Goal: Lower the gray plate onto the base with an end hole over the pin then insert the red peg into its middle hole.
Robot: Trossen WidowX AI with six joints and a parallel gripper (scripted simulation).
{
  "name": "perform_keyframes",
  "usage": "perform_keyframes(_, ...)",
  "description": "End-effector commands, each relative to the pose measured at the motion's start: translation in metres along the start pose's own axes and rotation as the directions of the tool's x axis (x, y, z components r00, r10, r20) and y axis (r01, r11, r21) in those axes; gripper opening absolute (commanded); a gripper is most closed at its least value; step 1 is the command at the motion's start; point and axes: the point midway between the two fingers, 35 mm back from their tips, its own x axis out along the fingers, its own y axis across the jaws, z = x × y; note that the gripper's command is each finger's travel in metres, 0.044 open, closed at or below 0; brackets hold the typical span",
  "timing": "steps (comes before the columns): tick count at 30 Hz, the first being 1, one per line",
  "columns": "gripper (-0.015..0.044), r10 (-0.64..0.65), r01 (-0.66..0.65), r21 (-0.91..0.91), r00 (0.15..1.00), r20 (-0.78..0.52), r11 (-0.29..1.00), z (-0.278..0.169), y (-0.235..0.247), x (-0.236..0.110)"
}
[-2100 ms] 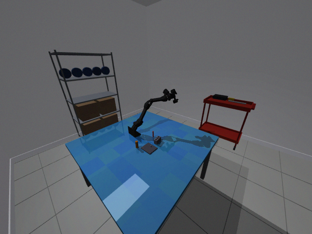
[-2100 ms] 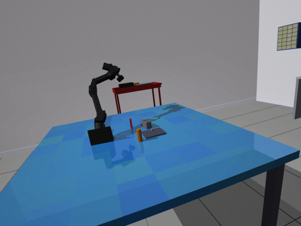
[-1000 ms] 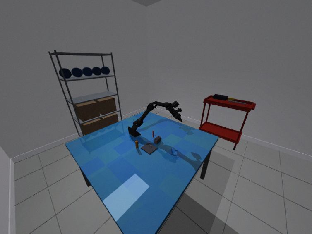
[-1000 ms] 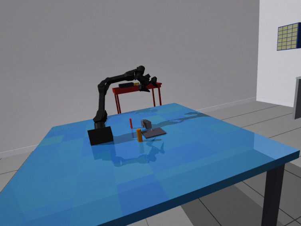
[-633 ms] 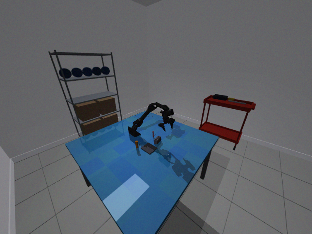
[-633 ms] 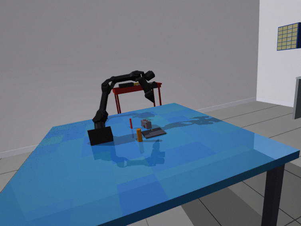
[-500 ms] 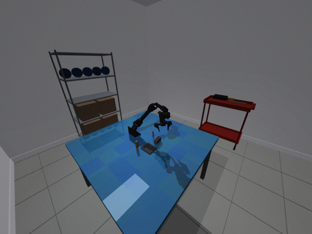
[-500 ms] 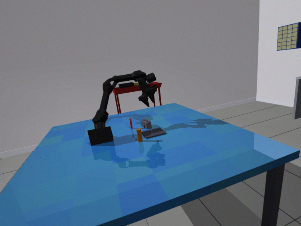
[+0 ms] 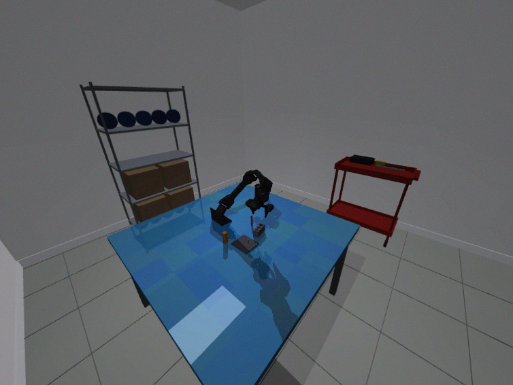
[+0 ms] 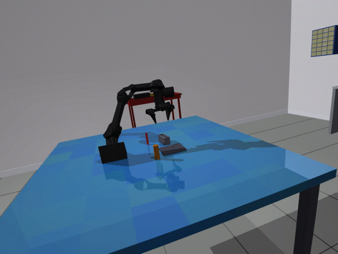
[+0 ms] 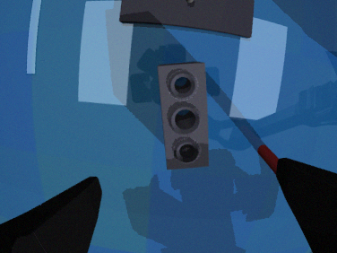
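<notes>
The gray plate [image 9: 258, 231] [image 10: 165, 139] [image 11: 202, 100] is a thick block with three holes facing up. It is beside the dark base [image 9: 241, 245] [image 10: 174, 150] [image 11: 215, 14], with a gap between them in the wrist view. A small pin [image 9: 247, 240] [image 11: 190, 1] stands up from the base, and no plate is over it. The red peg [image 9: 251, 220] [image 10: 147, 138] [image 11: 268, 157] stands upright near the plate, partly hidden by the right finger in the wrist view. My gripper [image 9: 260, 215] [image 10: 162, 121] [image 11: 190, 178] is open and empty, pointing down above the table, higher than the plate and peg.
An orange cylinder [image 9: 224, 237] [image 10: 156, 151] stands upright on the blue table [image 9: 199, 269] [image 10: 191, 196], near the base on the robot's side. A red cart [image 9: 362, 215] and a shelf rack [image 9: 145, 159] stand beyond the table.
</notes>
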Motion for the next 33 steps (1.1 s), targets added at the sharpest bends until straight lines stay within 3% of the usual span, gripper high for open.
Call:
perform_keyframes(1, 0.0440, -0.006, 0.006, 0.011, 1.000, -0.003, 1.000, 0.000, 0.000, 0.018)
perform_keyframes(5, 0.0440, -0.005, 0.005, 0.010, 1.000, -0.007, 1.000, -0.001, -0.002, 0.062)
perform_keyframes(33, 0.0440, -0.004, 0.004, 0.009, 1.000, -0.006, 1.000, 0.000, -0.002, 0.107)
